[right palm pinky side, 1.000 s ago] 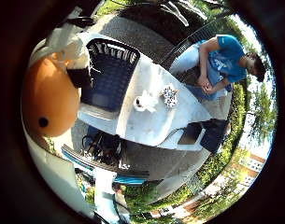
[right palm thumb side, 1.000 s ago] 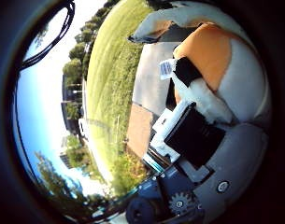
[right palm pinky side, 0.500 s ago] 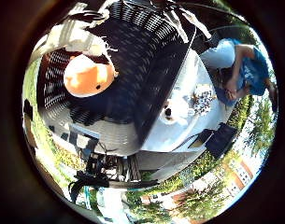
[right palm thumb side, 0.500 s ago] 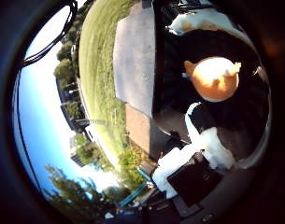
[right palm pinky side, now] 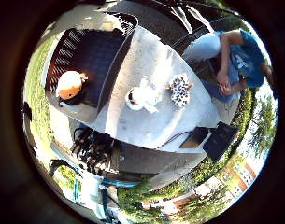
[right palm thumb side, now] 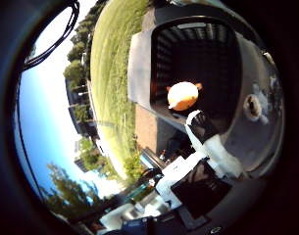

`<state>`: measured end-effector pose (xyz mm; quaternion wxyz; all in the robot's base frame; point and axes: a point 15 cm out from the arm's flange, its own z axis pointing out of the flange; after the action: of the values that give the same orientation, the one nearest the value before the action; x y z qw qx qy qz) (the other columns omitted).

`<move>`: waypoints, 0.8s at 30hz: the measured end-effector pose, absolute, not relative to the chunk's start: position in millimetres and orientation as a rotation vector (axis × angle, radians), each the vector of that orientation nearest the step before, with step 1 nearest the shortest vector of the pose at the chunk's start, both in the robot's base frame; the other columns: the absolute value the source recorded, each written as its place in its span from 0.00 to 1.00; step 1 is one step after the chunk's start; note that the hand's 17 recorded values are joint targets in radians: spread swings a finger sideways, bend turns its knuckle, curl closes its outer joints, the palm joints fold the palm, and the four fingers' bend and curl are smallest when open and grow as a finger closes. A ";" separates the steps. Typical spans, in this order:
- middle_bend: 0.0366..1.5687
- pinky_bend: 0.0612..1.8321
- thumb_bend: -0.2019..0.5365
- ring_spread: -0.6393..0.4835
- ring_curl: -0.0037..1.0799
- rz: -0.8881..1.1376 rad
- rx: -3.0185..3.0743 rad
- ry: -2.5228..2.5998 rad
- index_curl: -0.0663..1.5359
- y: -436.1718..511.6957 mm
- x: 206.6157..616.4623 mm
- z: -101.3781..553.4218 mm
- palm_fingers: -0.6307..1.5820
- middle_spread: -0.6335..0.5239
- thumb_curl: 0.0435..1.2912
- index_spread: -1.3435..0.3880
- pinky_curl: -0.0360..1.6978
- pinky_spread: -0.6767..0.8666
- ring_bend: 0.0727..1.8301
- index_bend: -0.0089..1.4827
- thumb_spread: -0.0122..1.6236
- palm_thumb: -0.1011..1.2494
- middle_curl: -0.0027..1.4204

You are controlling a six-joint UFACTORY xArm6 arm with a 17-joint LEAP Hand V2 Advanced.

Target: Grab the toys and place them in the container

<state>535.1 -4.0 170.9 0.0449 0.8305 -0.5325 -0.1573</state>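
One toy binned — two left on the counter (right palm pinky side: 156,116).
Round orange plush toy (right palm pinky side: 69,84) lies in the dark slatted plastic container (right palm pinky side: 93,56); fingers (right palm thumb side: 208,142) straight, holding nothing — next, the white plush toy (right palm pinky side: 141,97) at the container's 4 o'clock.

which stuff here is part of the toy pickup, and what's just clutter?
Job:
- orange toy, lying in the container
- container, dark slatted basket on the table
- white toy, on the table
- spotted toy, beside the white one
- hand, clear of them all

Lying about:
- table
- dark flat case, off the table's end
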 end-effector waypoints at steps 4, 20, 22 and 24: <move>0.09 0.35 0.23 0.81 0.29 -0.376 2.445 -1.600 0.17 -70.1 533.9 159.4 0.34 0.61 0.28 0.66 0.13 0.75 0.20 0.16 0.67 0.59 0.26; 0.11 0.37 0.24 0.81 0.31 -0.303 2.270 -1.431 0.17 -125.3 528.5 -0.5 0.33 0.64 0.25 0.67 0.14 0.75 0.22 0.07 0.66 0.59 0.25; 0.11 0.38 0.23 0.81 0.32 -0.272 2.244 -1.396 0.16 -126.6 527.8 -10.2 0.33 0.64 0.25 0.67 0.14 0.75 0.24 0.07 0.66 0.59 0.26; 0.12 0.38 0.23 0.81 0.32 -0.238 2.208 -1.359 0.15 -132.8 525.4 -20.9 0.33 0.64 0.24 0.67 0.14 0.75 0.25 0.07 0.66 0.59 0.26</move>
<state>525.4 -132.8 -20.9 0.2658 0.8176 -0.5031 -0.0883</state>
